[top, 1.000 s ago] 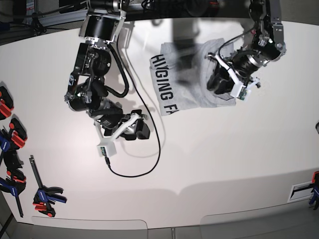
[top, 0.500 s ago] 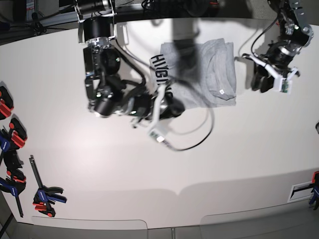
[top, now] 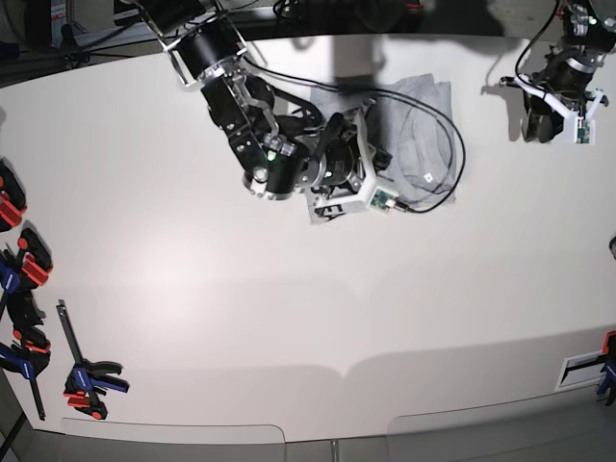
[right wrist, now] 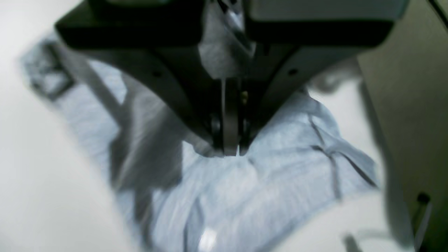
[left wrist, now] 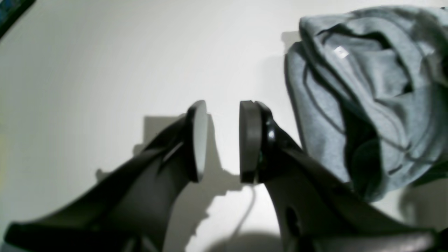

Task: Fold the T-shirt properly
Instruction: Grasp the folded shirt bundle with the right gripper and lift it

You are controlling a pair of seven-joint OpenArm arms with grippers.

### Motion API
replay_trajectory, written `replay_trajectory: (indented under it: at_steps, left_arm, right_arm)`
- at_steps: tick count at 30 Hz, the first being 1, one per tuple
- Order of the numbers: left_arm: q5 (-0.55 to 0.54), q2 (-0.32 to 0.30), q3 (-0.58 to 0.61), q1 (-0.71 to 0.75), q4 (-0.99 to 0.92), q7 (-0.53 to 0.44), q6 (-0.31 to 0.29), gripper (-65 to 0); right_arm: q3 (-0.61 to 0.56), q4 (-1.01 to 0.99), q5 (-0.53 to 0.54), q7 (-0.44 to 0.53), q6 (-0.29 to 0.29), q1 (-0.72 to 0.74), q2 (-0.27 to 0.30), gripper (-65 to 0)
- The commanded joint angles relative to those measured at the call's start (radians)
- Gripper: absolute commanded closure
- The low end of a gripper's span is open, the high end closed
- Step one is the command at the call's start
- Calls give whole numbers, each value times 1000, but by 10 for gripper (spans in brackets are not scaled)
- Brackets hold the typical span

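Pinching T-shirt [right wrist: 245, 189] fabric in right hand [right wrist: 229, 152], readying a fold; holding left hand [left wrist: 218, 140] spread, empty, beside T-shirt.

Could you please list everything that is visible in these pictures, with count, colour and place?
T-shirt: one, light grey, partly folded, far middle of the table.
Table: one, white, fills the base view.
Clamps: several, red, blue and black, along the table's left edge in the base view.
Cable: one, black, looping over the T-shirt.
Right gripper: one, black, shut on the T-shirt.
Left gripper: one, black, open, beside the T-shirt, holding nothing.
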Motion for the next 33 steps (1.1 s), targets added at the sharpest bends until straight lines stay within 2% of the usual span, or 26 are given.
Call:
replay_trajectory:
  at_steps: [1,5,8,10,11,15,17,22,29,33]
  left_arm:
    - [-23,-11,-6,3,18,-24,3,-140]
    - [-31,-11,-6,3,18,-27,2,-140]
    - [-31,-11,-6,3,18,-31,2,-140]
    - [-31,-11,-6,3,18,-31,2,-140]
    - [-31,-11,-6,3,18,-31,2,-140]
    - [-31,-11,-6,3,18,-32,2,-140]
    - [-31,-11,-6,3,18,-36,2,-140]
    - [-31,-11,-5,3,18,-51,2,-140]
    - [-39,-11,-5,2,18,-53,2,-140]
    - [-135,-11,-5,2,18,-53,1,-140]
  right_arm:
    - [2,-10,0,31,9,23,-6,0]
    - [2,-124,-60,109,9,23,-6,0]
    - [2,-195,-140,202,9,23,-6,0]
    - [2,-225,-210,229,9,23,-6,0]
    - [5,-234,-246,229,-18,23,-6,0]
    - [66,-243,-351,229,-228,23,-6,0]
    - [131,-243,-361,241,-307,23,-6,0]
    - [365,-243,-367,261,-385,23,-10,0]
    - [727,-243,-332,233,-450,23,-7,0]
    - [901,-243,-257,216,-455,22,-5,0]
